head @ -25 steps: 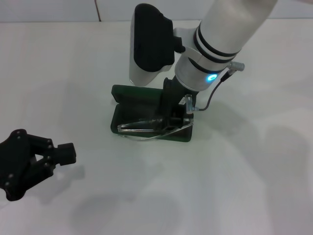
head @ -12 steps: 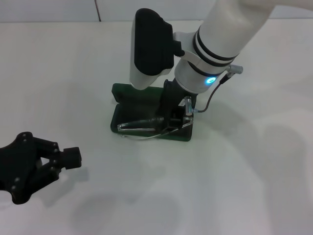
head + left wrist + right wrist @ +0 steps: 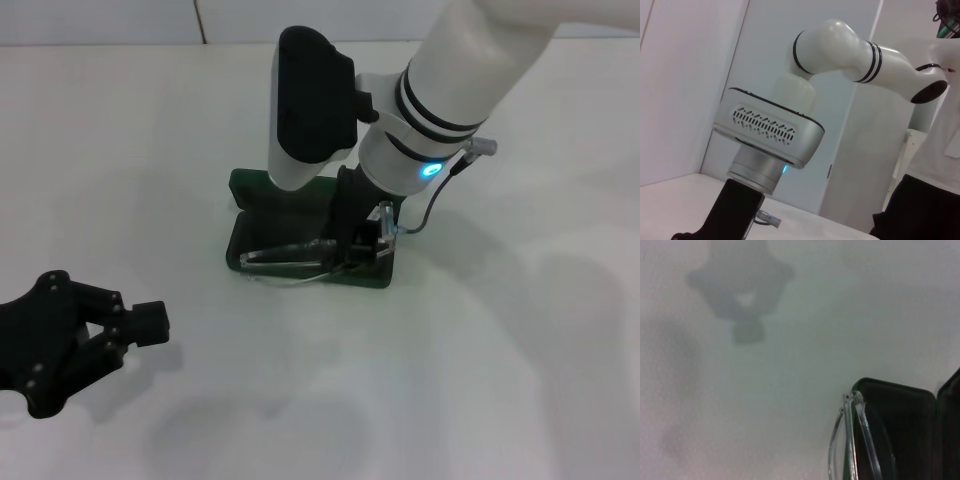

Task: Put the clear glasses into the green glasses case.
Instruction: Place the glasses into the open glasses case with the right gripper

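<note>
The green glasses case (image 3: 262, 235) lies open at the table's centre, lid standing up at the back. The clear glasses (image 3: 285, 256) rest slanted on the tray's front edge, arms pointing toward the case's left end. My right gripper (image 3: 358, 243) reaches down into the right end of the case and is still part open at the glasses there. In the right wrist view the glasses (image 3: 854, 440) hang over the near rim of the case (image 3: 905, 425). My left gripper (image 3: 148, 322) is parked well above the table at the front left, fingers together, holding nothing.
White table (image 3: 520, 350) all around, with bare room on every side of the case. The right arm's bulky white forearm (image 3: 450, 70) hangs over the back of the case. The left wrist view shows that right arm (image 3: 770, 135) against a wall.
The right gripper has sunk slightly lower into the case, and the glasses stayed where they were. The left gripper shifted a little to the right and nearer, then stopped.
</note>
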